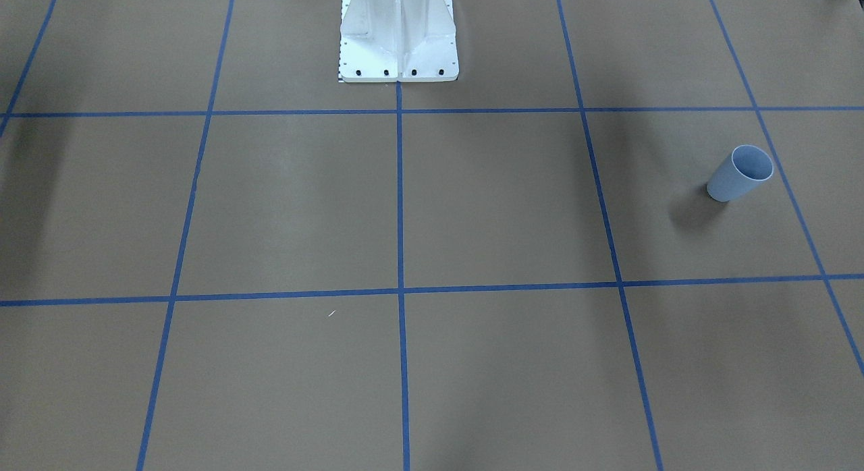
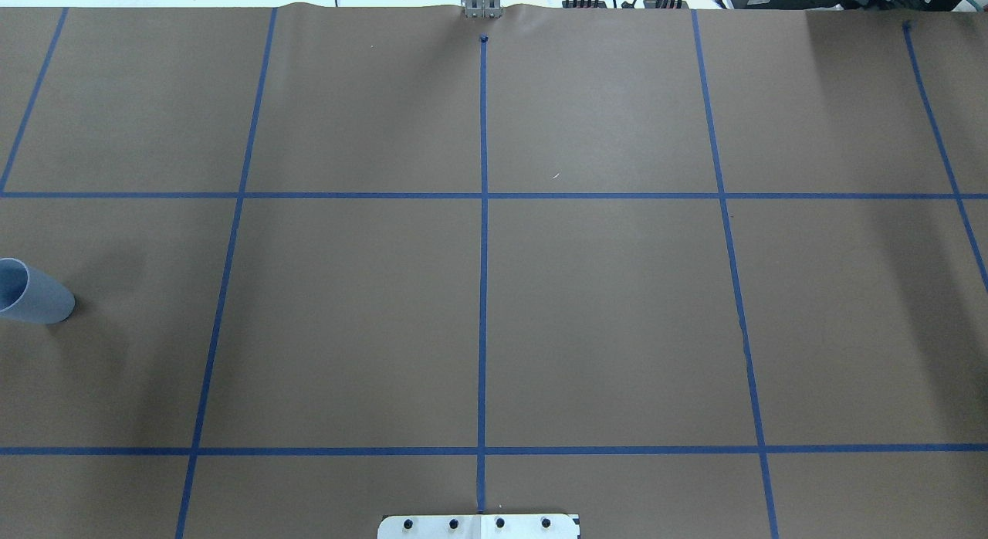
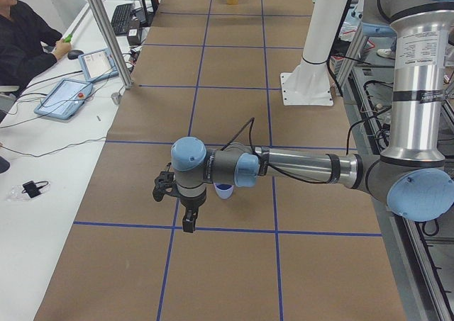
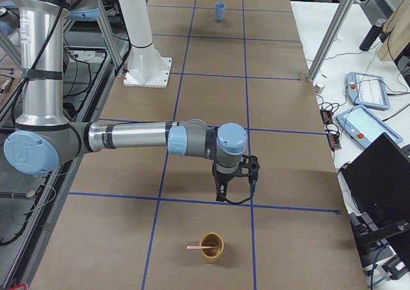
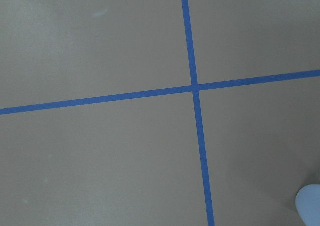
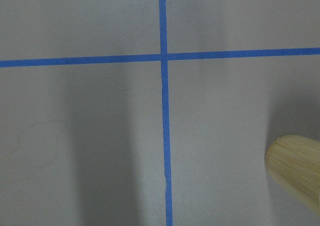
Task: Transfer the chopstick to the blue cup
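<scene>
Hard to read here, folks: the left gripper [image 3: 188, 224] shows only from the side, hanging over the surface [image 2: 602, 315], and I cannot tell whether its jaws are open or closed. Same for the right gripper [image 4: 234, 191], jaws unreadable. The blue cup [image 1: 740, 173] stands upright, well out from the white pedestal [image 1: 398, 36] on the robot's left. It is cut by the overhead frame's edge and half hidden behind the left wrist in the left side view. One chopstick [image 4: 200, 246], tiny, rests in the bamboo cup [image 4: 212, 248], poking out over its rim, well out from the pedestal on the robot's right. Count: one chopstick, two cups, two arms.
</scene>
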{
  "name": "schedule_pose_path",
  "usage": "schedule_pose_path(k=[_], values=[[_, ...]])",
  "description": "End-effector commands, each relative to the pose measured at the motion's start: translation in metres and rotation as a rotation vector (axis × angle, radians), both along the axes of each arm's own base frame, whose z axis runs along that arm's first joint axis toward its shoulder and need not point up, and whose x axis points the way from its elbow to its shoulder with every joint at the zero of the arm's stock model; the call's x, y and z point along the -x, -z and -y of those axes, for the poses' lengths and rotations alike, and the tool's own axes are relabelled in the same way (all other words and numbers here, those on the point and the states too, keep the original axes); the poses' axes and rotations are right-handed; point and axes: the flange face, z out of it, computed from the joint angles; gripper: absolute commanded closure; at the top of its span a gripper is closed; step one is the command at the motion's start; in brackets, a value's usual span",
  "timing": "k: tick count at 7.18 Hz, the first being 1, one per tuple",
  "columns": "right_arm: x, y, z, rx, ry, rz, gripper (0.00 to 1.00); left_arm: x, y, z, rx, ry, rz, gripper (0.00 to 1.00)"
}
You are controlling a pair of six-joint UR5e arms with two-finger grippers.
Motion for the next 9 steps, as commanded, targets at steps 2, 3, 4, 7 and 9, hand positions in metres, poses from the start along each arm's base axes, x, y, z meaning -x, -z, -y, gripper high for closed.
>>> schedule_pose_path(k=[2, 3, 4, 7, 9], values=[[-0.001, 0.004, 0.001, -0.004, -0.002, -0.005, 0.00, 0.000, 0.001, 0.001, -0.003, 0.000, -0.002, 0.01], [-0.001, 0.005, 0.002, -0.007, -0.002, -0.005, 0.00, 0.000, 0.000, 0.001, -0.002, 0.000, -0.003, 0.01], [-0.001, 0.006, 0.002, -0.010, -0.002, -0.004, 0.00, -0.001, -0.001, 0.000, 0.003, -0.002, -0.015, 0.01], [-0.001, 0.007, 0.002, -0.010, -0.002, -0.002, 0.00, -0.001, 0.003, 0.002, -0.013, -0.003, -0.017, 0.01], [-0.001, 0.007, 0.002, -0.012, -0.002, -0.002, 0.00, -0.005, 0.022, 0.004, -0.058, -0.011, -0.018, 0.01]])
